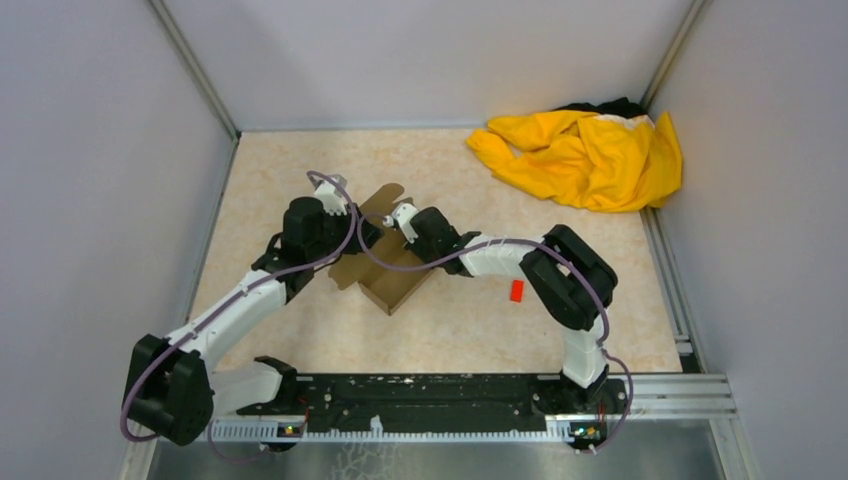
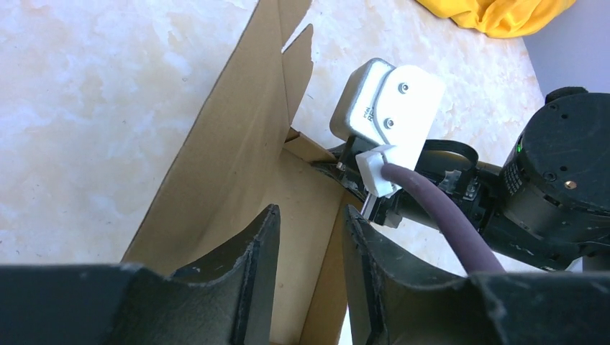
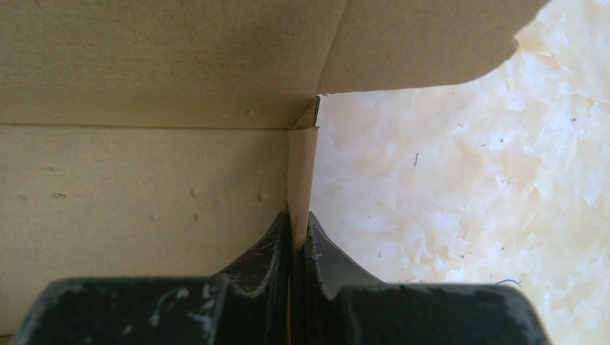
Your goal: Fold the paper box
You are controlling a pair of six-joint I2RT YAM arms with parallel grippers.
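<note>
The paper box [image 1: 400,285] is brown cardboard, partly erected, with open flaps, in the middle of the table. My left gripper [image 1: 362,238] is at its left side. In the left wrist view its fingers [image 2: 309,210] are open, with the box's inner panel and a raised wall [image 2: 237,158] showing in the gap. My right gripper [image 1: 392,232] reaches in from the right. In the right wrist view it [image 3: 301,215] is shut on the thin edge of an upright cardboard wall [image 3: 302,172], with the box panel [image 3: 144,180] to the left.
A yellow cloth [image 1: 585,155] lies bunched in the back right corner. A tiny red block [image 1: 517,290] lies beside the right arm. The right arm's wrist and white camera [image 2: 388,108] sit close in front of my left gripper. Grey walls enclose the table.
</note>
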